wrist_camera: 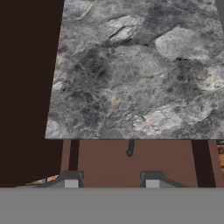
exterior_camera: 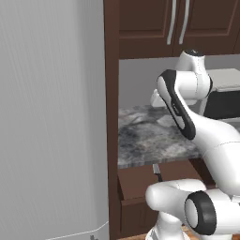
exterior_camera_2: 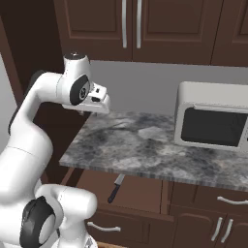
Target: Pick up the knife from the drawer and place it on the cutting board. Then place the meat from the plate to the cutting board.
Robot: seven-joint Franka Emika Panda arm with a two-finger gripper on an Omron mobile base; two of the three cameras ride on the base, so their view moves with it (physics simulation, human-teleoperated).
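The drawer (exterior_camera_2: 131, 191) stands pulled out under the grey marbled countertop (exterior_camera_2: 160, 145), and the knife (exterior_camera_2: 115, 188) lies flat inside it near the back, black handle toward the drawer front and the blade partly tucked under the counter's edge. The gripper (wrist_camera: 108, 183) hangs high over the counter, looking down, holding nothing; its 2 fingertips (wrist_camera: 71, 183) stand part-way apart, though the hand view shows only their tips, so the exact gap is hard to judge. To do this pick well, the hand should come forward past the counter edge before it drops, then descend straight over the handle with the fingers straddling it crosswise, staying off the drawer walls. A microwave (exterior_camera_2: 213, 121) sits well to the side.
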